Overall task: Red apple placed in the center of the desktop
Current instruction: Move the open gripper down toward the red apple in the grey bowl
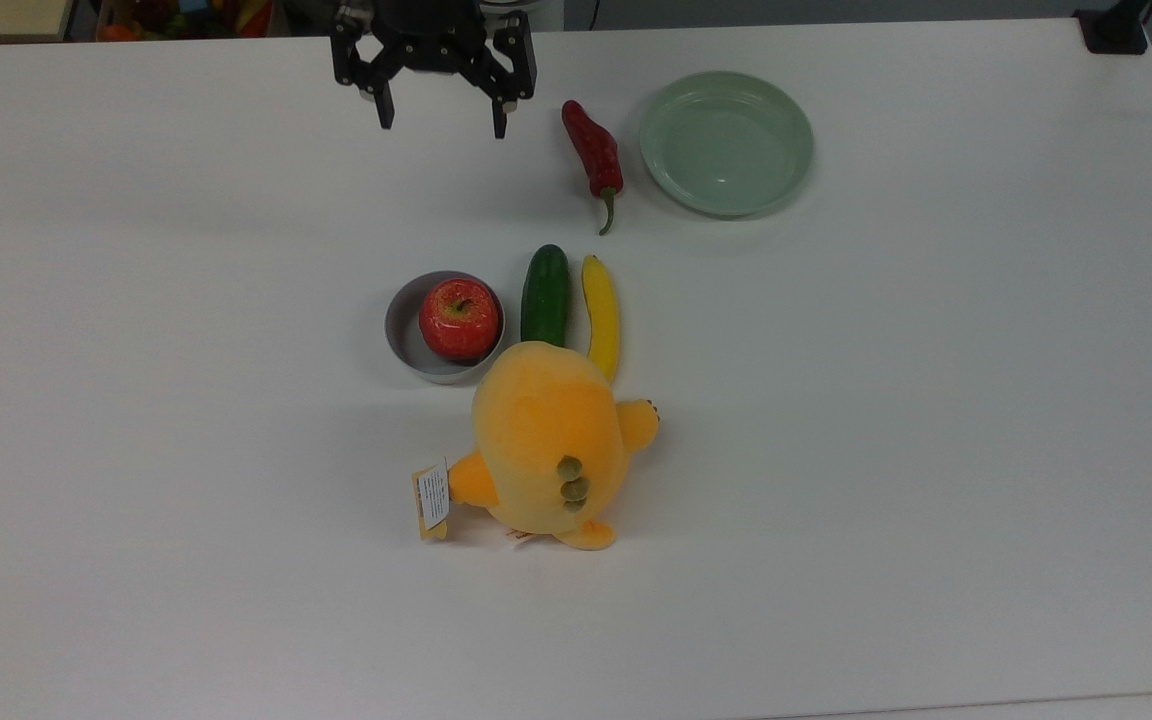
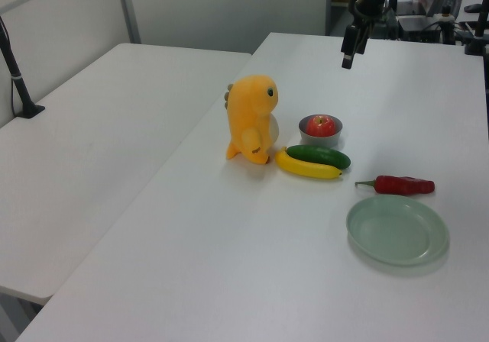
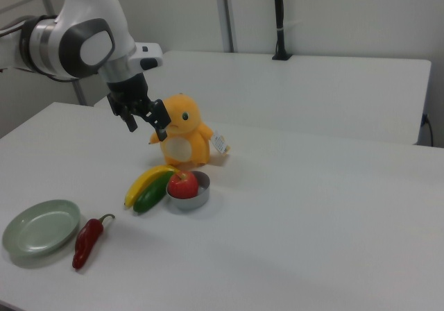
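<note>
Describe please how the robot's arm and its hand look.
The arm is white and rounded, with grey joint bands, a grey round cap and a small blue light on top. The hand is black, with linked bars and two thin fingers.

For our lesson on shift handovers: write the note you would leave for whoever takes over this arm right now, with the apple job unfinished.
Gripper: open, holding nothing, in the air near the far edge of the desktop, at the top of the top view.
Red apple: sitting in the small grey bowl, untouched. Cucumber and banana lie on the top view's right of the bowl; the orange plush toy stands close below them.
Done: nothing yet.
Left: bring the jaws down over the apple, grip it, lift it out of the bowl, set it on bare desktop at the centre. Mind the plush toy and cucumber, which crowd the bowl.
</note>
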